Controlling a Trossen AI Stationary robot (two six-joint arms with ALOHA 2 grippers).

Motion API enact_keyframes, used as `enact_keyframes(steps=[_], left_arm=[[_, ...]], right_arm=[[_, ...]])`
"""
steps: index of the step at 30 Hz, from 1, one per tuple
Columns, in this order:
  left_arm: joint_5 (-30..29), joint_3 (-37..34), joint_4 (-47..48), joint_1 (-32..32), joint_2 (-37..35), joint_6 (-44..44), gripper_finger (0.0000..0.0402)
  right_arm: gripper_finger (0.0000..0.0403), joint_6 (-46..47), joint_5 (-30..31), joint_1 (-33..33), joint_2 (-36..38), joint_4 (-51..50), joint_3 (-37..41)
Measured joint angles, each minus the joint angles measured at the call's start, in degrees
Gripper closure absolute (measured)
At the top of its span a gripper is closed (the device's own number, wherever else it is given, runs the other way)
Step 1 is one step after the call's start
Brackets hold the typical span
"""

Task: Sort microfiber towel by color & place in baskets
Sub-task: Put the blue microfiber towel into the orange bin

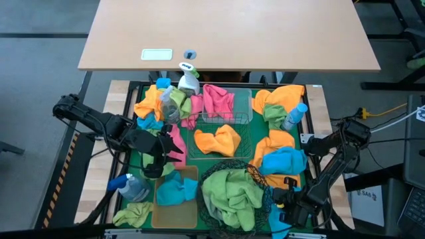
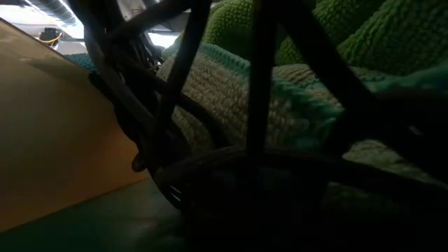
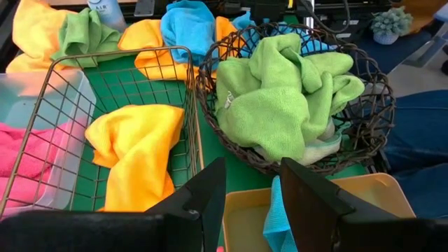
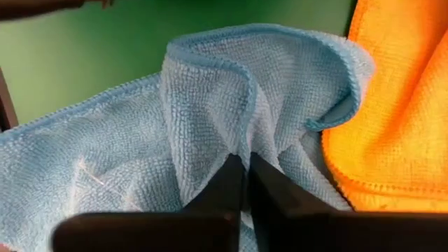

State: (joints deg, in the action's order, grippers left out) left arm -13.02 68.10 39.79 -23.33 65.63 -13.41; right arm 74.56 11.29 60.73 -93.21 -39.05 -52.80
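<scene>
From the high view, the counter (image 1: 136, 96) is crowded with cloths: the round black basket (image 1: 211, 174) holds green towels (image 1: 232, 192), the tan bin (image 1: 176, 214) has a blue one, a wire basket (image 1: 222, 119) carries an orange towel (image 1: 218, 141), and pink ones sit in the clear basket just behind. The right gripper (image 1: 291, 192) is down at the near right, on a blue towel (image 1: 282, 161) lying beside an orange cloth; the left gripper (image 1: 154, 166) hangs over the gap between the wire basket and the tan bin. Down to the low view: little to read here, just dark wire of the round basket with green terry behind it and the tan wall beside. Over to the left wrist view, and that gripper's fingers (image 3: 203, 199) stand apart with nothing between them, released, looking over the tan bin toward the green pile. Now the right wrist view, the one that matters: the fingers (image 4: 227, 185) are clenched tight on a raised fold of the pale blue towel, with an orange cloth (image 4: 399, 126) pressed right alongside. The pinch looks thin, so the fold could slip out on the lift; and since the orange cloth touches the blue one, it may drag up too and land in the wrong basket.
</scene>
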Motion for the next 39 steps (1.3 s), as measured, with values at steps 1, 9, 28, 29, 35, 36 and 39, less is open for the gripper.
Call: enact_keyframes(steps=[1, 9, 28, 29, 35, 36, 39], left_arm=[[0.00, 0.00, -0.02, 0.00, 0.00, 0.00, 0.0272], [0.00, 0.00, -0.02, 0.00, 0.02, 0.00, 0.0272], [-0.04, 0.00, -12.84, 0.07, 0.04, 1.53, 0.0272], [-0.04, 0.00, -14.75, 0.07, 0.04, 2.63, 0.0272], [-0.85, 0.01, -25.90, 0.07, 0.05, 10.23, 0.0272], [-1.64, 0.02, -27.50, 0.07, 0.23, 11.64, 0.0272], [-4.35, 0.04, -32.41, 0.07, 1.15, 15.75, 0.0272]], right_arm=[[0.0393, 0.01, -0.45, 0.00, 0.00, 0.00, 0.00], [0.0397, 0.00, -3.30, 0.00, 2.56, -2.71, -2.52], [0.0399, -2.33, 18.52, 0.04, 6.60, -49.92, -41.77], [0.0400, -3.42, 21.56, 0.04, 6.61, -50.96, -43.94], [0.0400, -16.91, 41.15, -0.03, 6.71, -49.94, -53.96], [0.0400, -18.58, 43.89, -0.29, 6.72, -49.57, -55.35], [0.0401, -24.10, 49.39, -1.51, 6.75, -47.20, -58.13]])
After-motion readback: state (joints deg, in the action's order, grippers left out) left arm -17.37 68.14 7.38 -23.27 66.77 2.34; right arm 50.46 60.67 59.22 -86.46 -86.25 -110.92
